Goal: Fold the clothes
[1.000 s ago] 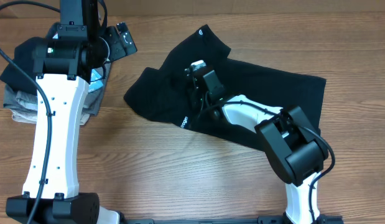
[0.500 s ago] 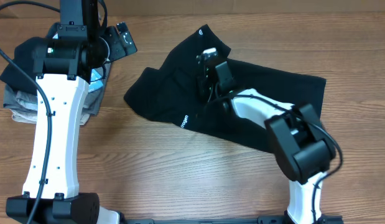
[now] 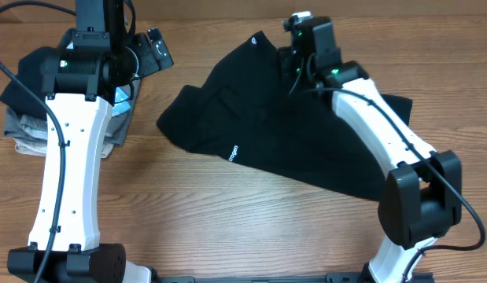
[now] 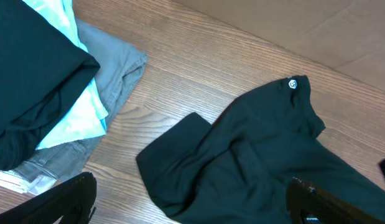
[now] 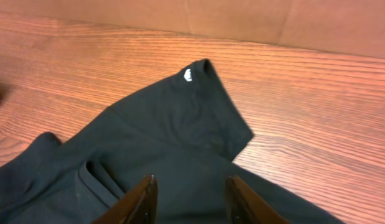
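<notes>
The clothes, a black T-shirt (image 3: 251, 118), lie crumpled across the middle of the table, with small white lettering (image 3: 234, 152) near the front edge. One sleeve with a small white mark (image 5: 188, 74) points to the far side. My right gripper (image 5: 192, 180) hovers over the shirt's far part (image 5: 167, 130), open with nothing between its fingers; overhead it is by the sleeve (image 3: 293, 61). My left gripper (image 4: 192, 202) is wide open and empty, raised at the far left (image 3: 153, 49), away from the shirt (image 4: 273, 155).
A pile of other garments lies at the far left under the left arm: grey fabric (image 4: 111, 68), a light-blue piece (image 4: 74, 118) and a dark piece (image 4: 30, 74). Bare wood table (image 3: 227, 220) stretches in front of the shirt. A brown wall (image 5: 273, 18) borders the far side.
My right gripper has moved from the shirt's middle to its far right part near the sleeve, and its jaws have opened. The left arm has not moved.
</notes>
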You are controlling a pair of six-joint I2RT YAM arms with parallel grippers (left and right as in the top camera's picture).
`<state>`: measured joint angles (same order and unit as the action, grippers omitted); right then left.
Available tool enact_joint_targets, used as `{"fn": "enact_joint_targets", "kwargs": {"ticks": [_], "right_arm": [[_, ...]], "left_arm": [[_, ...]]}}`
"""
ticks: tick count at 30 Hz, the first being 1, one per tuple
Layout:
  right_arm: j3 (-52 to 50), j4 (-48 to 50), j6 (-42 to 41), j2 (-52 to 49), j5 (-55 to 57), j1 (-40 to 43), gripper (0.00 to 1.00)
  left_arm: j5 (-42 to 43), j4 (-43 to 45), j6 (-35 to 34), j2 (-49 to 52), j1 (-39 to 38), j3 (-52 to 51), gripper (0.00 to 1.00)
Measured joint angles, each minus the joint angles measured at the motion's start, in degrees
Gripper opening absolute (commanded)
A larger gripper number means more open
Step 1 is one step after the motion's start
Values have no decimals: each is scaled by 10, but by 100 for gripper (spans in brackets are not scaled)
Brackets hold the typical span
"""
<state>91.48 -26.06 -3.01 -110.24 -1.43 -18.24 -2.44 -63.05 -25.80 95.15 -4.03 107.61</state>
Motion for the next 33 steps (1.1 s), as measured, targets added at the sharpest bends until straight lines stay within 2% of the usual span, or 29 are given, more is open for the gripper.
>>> {"fn": "enact_joint_targets", "kwargs": {"ticks": [6, 9, 14, 21, 33], "right_arm": [[19, -2, -5, -2, -34, 43, 42], [24, 26, -10, -23, -55, 63, 50], [25, 82, -14, -99, -77, 71, 56], [25, 143, -15, -174, -88, 66, 58], [25, 200, -15, -228, -86, 66, 60]], "left_arm": [[0, 0, 0, 0, 0, 0, 100], [0, 0, 0, 0, 0, 0, 100], [0, 0, 0, 0, 0, 0, 100], [0, 0, 0, 0, 0, 0, 100], [0, 0, 0, 0, 0, 0, 100]]}}
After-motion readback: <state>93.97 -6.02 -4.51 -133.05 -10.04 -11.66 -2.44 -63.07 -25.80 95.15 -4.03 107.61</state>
